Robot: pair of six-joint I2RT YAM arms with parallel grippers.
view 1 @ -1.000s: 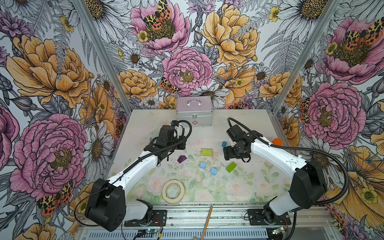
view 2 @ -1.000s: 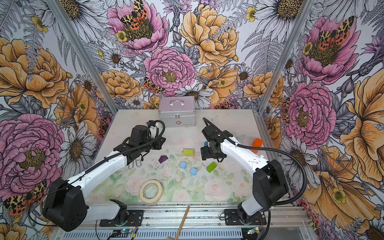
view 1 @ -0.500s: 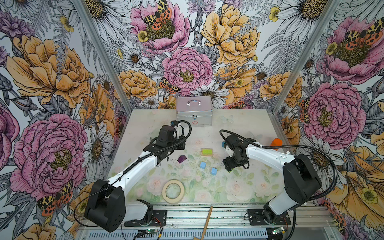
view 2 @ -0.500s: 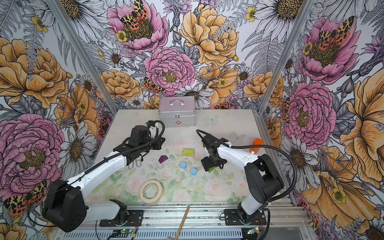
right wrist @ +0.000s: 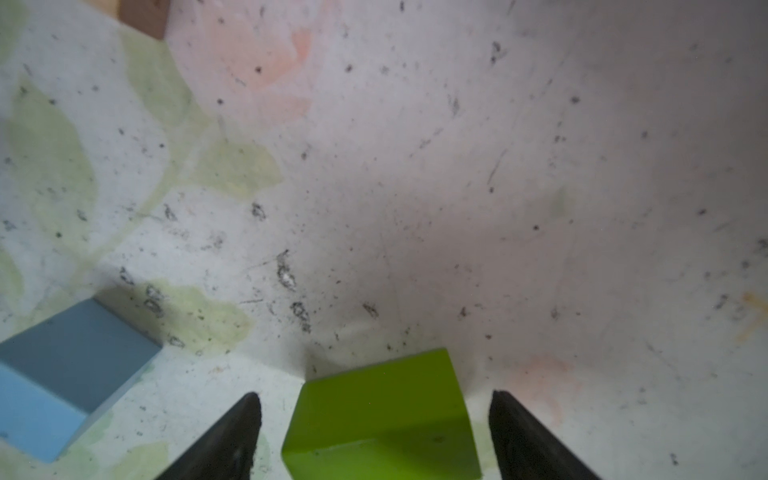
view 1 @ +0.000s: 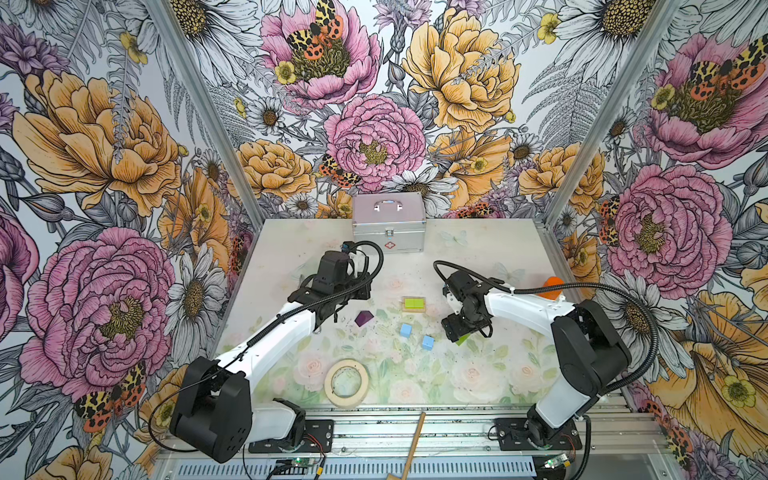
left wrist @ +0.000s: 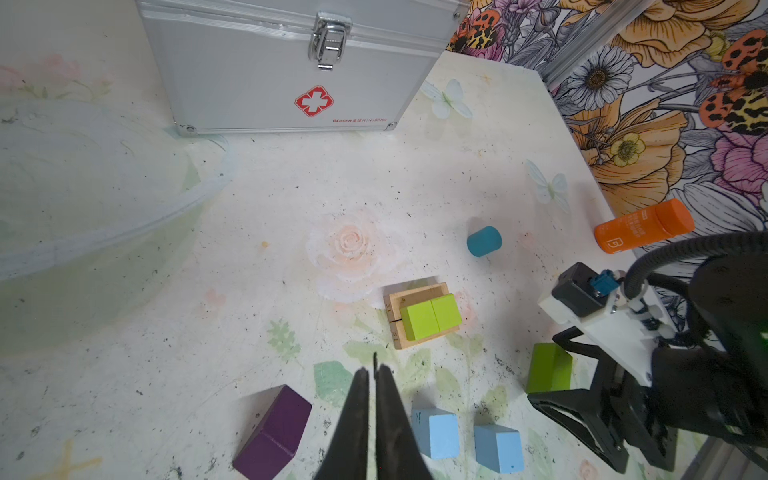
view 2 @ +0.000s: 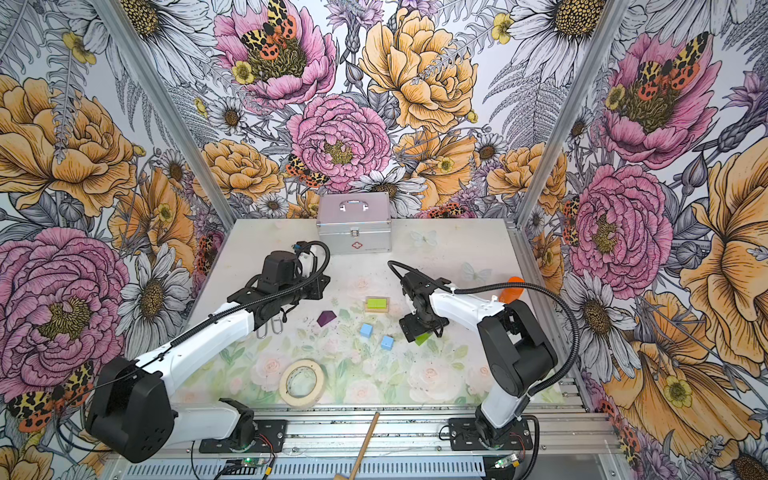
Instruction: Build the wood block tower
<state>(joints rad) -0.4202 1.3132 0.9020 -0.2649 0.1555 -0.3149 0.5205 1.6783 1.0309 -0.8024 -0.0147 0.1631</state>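
right gripper point(right wrist: 375, 397) jaws spread, straddling green block point(right wrist: 382, 419), no contact seen. left gripper point(left wrist: 375, 374) jaws pressed together, empty. block lies mid table point(view 1: 478, 374), toward right edge, apart from the stack point(left wrist: 430, 318). we judge it light, rigid, smooth-painted: pinch flat opposite faces, centred.

A robotics lab test cell: a left arm point(view 1: 270, 349) and a right arm point(view 1: 528, 309), 2 white-and-black machines, are bolted to an aluminium rail point(view 1: 415, 428) at the front, with a bare circuit board point(view 1: 297, 462) and loose wiring below. Metal corner posts point(view 1: 208, 112) hold 3 floral-printed wall panels point(view 1: 374, 137) around a floral-printed tabletop point(view 1: 478, 249).
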